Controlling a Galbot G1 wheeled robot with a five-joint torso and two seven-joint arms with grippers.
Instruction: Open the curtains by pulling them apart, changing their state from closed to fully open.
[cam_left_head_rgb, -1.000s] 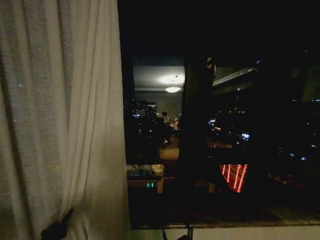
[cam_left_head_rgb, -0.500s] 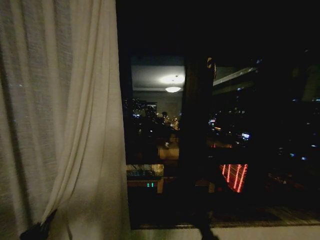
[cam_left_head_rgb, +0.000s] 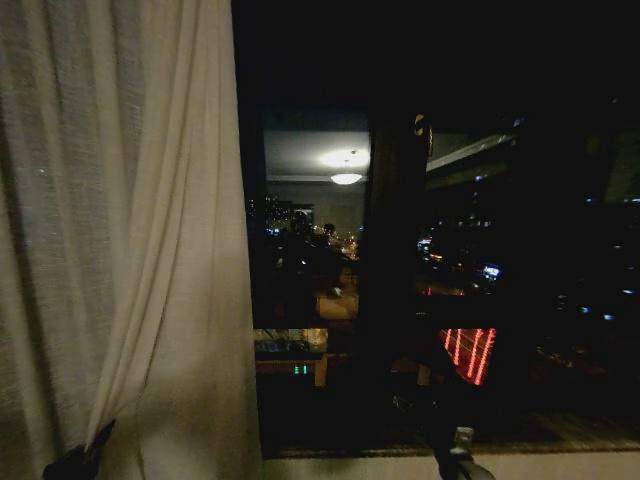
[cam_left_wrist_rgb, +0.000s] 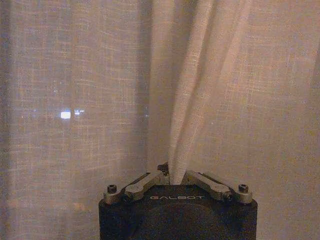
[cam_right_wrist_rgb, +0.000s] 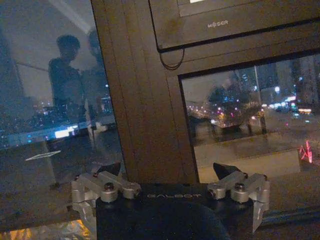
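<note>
Left hand (cam_left_head_rgb: 78, 462) sits low at the near left of the head view, clamped on a gathered pleat of the curtains (cam_left_head_rgb: 120, 240); in the left wrist view the left hand (cam_left_wrist_rgb: 171, 176) has its fingers (cam_left_wrist_rgb: 145, 181) closed together at the base of the pinched fold, and the curtains (cam_left_wrist_rgb: 100, 100) fan out from that point in vertical pleats; a small bright light shows through the sheer weave.

Curtain position: the cream-white panel hangs at the left of the scene, from the top edge down to the bottom edge, its right border running roughly vertical; its folds converge toward the grip point.

Window (cam_left_head_rgb: 440, 260): the glass to the right of the panel is uncovered and dark, showing city lights, a reflected ceiling lamp (cam_left_head_rgb: 346, 178) and red light stripes; a dark vertical window frame (cam_right_wrist_rgb: 145, 90) divides the panes.

Right hand (cam_left_head_rgb: 455, 445) rises at the near lower centre-right, in front of the sill; in the right wrist view the right hand (cam_right_wrist_rgb: 170, 175) faces the frame with its fingers (cam_right_wrist_rgb: 107, 185) spread well apart, holding nothing.
</note>
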